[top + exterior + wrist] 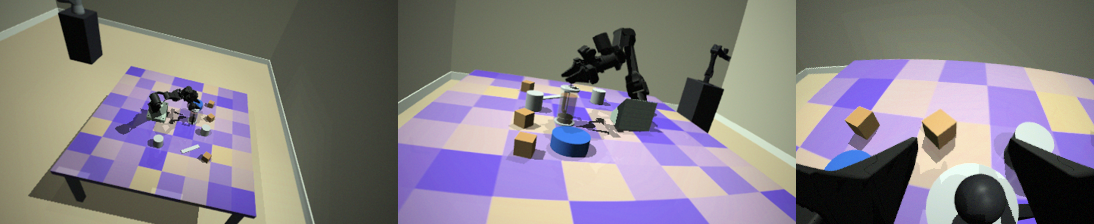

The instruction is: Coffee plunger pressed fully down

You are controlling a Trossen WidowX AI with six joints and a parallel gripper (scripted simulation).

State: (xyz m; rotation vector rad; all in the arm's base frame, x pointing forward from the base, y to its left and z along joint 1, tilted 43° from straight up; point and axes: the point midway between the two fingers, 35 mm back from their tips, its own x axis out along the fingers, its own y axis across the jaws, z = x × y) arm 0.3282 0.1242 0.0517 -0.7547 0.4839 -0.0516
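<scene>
Pincer (970, 163) spread apart, gripping nothing; black round plunger knob (980, 201) sits directly beneath, between the fingers, touching neither. Clear glass coffee press (567, 106) upright below, plunger looks fully down. Release step looks underway; next: lift straight up without nudging knob. Beyond: orange cube (939, 128).

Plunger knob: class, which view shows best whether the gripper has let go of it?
The wrist view. It shows the plunger knob between the fingers of the open gripper, with gaps either side. The exterior view shows the coffee press upright, the knob mostly hidden. In the top view it is too small.
</scene>
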